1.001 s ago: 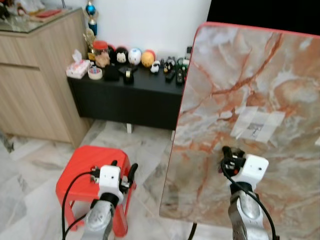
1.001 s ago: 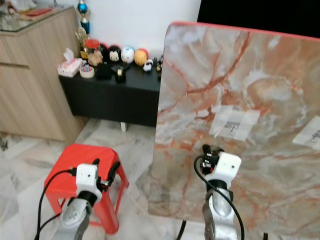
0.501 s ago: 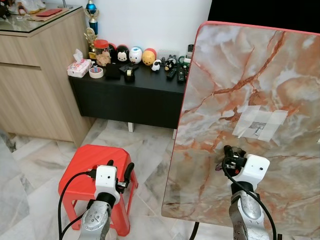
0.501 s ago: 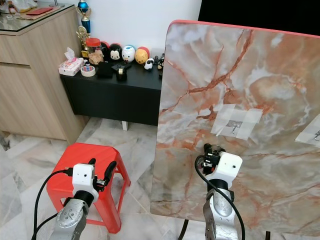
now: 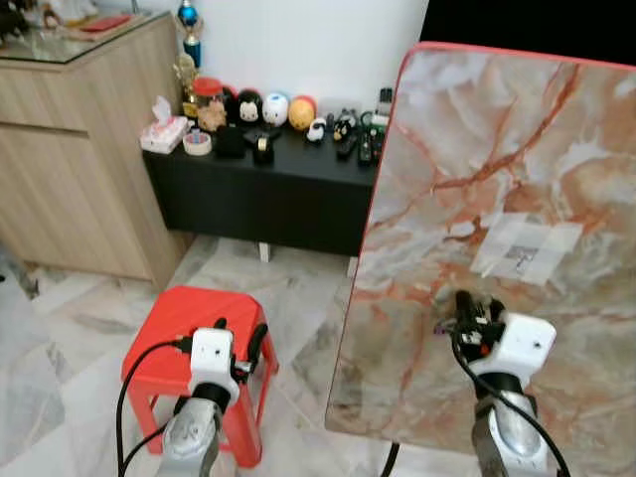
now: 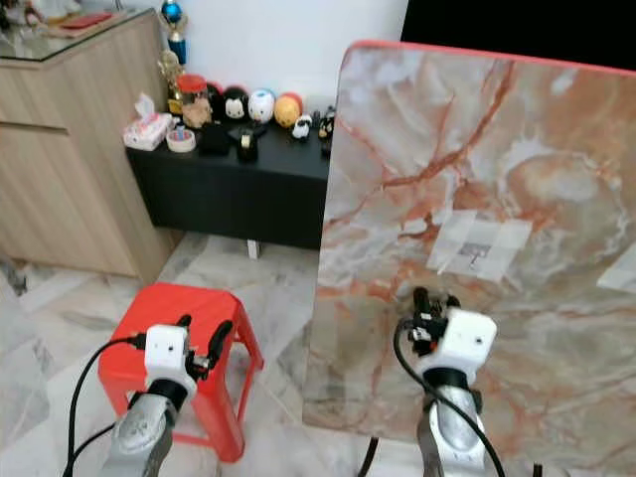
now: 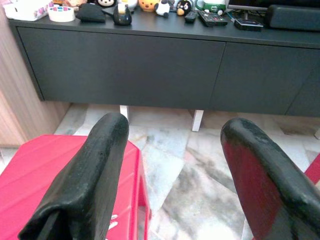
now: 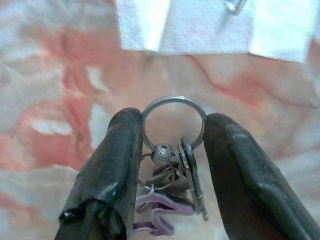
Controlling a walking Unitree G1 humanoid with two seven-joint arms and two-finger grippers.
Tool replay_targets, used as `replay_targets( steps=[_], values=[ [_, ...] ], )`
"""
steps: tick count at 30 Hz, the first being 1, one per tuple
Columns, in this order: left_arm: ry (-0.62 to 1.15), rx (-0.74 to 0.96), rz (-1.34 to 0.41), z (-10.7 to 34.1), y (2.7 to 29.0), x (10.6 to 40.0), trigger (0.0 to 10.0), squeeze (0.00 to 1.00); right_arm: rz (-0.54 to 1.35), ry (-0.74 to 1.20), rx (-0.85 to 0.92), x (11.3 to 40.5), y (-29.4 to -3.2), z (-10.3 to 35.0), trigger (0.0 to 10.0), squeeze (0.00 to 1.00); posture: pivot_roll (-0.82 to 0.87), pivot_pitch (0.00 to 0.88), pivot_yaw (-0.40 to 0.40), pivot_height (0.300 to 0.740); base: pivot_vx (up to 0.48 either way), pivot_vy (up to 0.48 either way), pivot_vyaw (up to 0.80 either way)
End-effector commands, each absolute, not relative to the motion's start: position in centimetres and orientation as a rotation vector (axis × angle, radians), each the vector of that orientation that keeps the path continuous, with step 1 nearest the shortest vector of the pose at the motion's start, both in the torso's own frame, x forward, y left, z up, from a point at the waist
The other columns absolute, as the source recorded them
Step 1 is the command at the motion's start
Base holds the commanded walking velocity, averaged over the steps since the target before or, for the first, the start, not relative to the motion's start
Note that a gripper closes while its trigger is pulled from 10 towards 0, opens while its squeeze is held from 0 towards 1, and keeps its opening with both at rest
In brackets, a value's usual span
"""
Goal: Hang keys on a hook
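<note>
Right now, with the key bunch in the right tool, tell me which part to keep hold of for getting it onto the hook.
Grip the key ring by its two sides, as the right tool does now, coming from below. That leaves the ring's open top half bare and facing the hook on the taped patch, while the keys dangle down between the fingers, out of the way.

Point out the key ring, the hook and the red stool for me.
key ring (image 8: 173, 107): right wrist view, top of the ring's arc.
hook (image 8: 235, 6): right wrist view, its metal tip.
stool (image 5: 189, 318): left eye view, bare seat top.
</note>
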State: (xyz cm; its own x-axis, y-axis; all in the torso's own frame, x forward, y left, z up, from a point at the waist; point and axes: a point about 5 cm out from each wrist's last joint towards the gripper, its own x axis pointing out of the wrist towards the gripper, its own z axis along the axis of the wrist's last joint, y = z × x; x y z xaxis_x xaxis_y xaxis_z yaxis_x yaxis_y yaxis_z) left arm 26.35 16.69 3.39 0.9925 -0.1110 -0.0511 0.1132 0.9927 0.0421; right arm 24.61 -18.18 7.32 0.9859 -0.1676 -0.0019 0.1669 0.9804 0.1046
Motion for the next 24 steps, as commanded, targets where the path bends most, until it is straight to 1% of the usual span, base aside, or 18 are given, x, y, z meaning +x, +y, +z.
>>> replay_targets(
  steps=[1,3,6,9,18,24],
  values=[
    [0.05,0.047,-0.122,3.3,16.5,26.4,10.0,0.0,-0.169,-0.032,0.098,24.4,-18.3,8.2,10.0,0.0,0.01,0.016,-0.11,0.74,0.0,0.0,0.0],
    [0.051,0.049,-0.124,3.3,16.5,26.4,10.0,0.0,-0.177,-0.027,0.095,23.8,-18.4,8.4,10.0,0.0,0.01,0.012,-0.109,0.74,0.0,0.0,0.0],
    [0.051,0.051,-0.125,3.3,16.5,26.5,10.0,0.0,-0.187,-0.019,0.087,23.7,-18.6,8.5,10.0,0.0,0.0,0.007,-0.105,0.74,0.0,0.0,0.0],
    [0.05,0.051,-0.132,3.4,16.3,26.6,10.0,0.0,-0.215,-0.038,0.085,24.1,-19.3,9.2,10.0,0.0,0.0,0.0,-0.102,0.74,0.0,0.0,0.0],
    [0.054,0.052,-0.138,3.3,16.3,26.7,10.0,0.0,-0.258,-0.091,0.09,24.8,-19.5,10.8,10.0,0.0,0.0,0.0,-0.099,0.74,0.0,0.0,0.0],
    [0.056,0.054,-0.139,3.3,16.3,26.7,10.0,0.0,-0.296,-0.1,0.085,24.6,-19.8,11.0,10.0,0.0,0.0,0.0,-0.098,0.74,0.0,0.0,0.0]
  ],
)
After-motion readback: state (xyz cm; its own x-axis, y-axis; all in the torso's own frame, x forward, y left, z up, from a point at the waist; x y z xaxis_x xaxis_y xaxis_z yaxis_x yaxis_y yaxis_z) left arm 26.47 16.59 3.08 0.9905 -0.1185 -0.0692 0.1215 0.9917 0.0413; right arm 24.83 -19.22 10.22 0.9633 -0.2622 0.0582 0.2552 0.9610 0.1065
